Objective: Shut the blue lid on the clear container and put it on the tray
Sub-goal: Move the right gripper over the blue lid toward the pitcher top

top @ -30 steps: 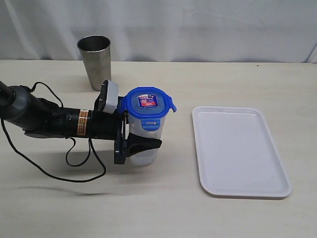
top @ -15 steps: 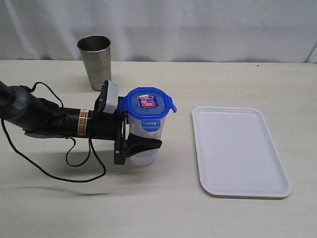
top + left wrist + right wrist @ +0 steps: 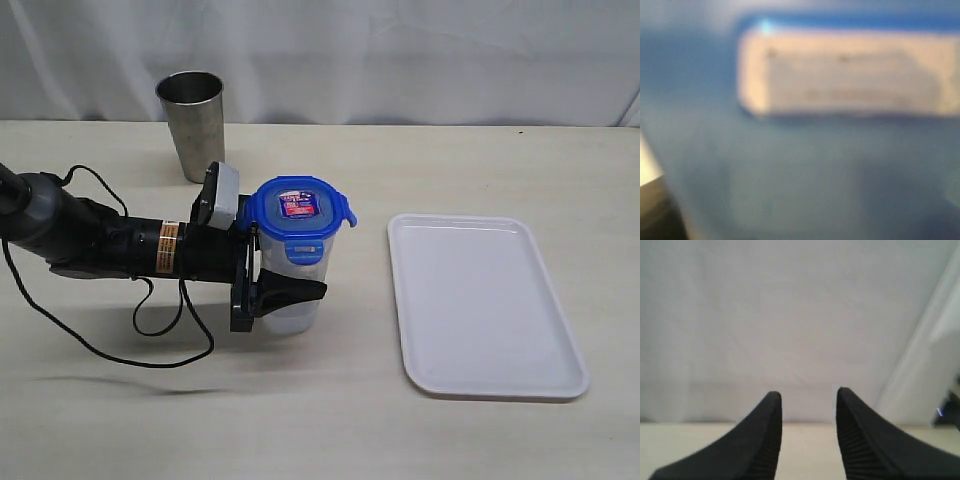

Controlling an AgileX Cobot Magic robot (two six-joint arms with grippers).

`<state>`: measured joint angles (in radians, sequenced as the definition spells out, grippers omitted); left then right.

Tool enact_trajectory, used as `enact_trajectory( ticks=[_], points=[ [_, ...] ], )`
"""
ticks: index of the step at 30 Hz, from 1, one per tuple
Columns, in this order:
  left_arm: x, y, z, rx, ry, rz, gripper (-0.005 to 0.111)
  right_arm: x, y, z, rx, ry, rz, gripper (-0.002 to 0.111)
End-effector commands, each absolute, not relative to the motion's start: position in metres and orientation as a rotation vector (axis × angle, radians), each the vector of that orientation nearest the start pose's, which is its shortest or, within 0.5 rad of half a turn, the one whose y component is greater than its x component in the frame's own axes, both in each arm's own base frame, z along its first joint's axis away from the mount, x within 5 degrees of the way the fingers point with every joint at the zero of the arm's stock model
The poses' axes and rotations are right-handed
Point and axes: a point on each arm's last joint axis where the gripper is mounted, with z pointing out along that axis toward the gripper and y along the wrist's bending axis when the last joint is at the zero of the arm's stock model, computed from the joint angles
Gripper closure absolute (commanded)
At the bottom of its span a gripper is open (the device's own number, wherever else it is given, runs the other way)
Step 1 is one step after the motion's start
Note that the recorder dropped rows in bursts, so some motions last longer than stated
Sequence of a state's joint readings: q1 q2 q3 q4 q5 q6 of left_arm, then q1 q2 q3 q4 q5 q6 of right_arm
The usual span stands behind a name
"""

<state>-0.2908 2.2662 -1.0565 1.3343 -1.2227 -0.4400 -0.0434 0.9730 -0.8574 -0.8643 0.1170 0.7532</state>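
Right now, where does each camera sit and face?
Exterior view: high, in front of the table, facing the backdrop; shows left gripper clasping the clear container.
Left wrist view: close against the blue lid, blurred; part of a finger shows.
Right wrist view: facing the backdrop; open right gripper shows.
Shared: blue lid, exterior and left wrist.

Blue lid point(image 3: 805, 170) fills the left wrist view (all blur).

Shows the clear container point(image 3: 305, 262) upright on the surface point(image 3: 330, 430), capped by the blue lid point(image 3: 298, 205), sticker facing up. Finds the tray point(image 3: 480, 305) lying flat, apart on its right.
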Motion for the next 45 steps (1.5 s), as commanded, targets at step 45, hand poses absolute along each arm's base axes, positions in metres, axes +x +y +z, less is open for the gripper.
enact_trajectory(
  ticks=[45],
  points=[
    [0.328, -0.188, 0.081, 1.359, 1.375, -1.055, 0.107, 0.330, 0.171, 0.230, -0.427, 2.710, 1.108, 0.067]
  ],
)
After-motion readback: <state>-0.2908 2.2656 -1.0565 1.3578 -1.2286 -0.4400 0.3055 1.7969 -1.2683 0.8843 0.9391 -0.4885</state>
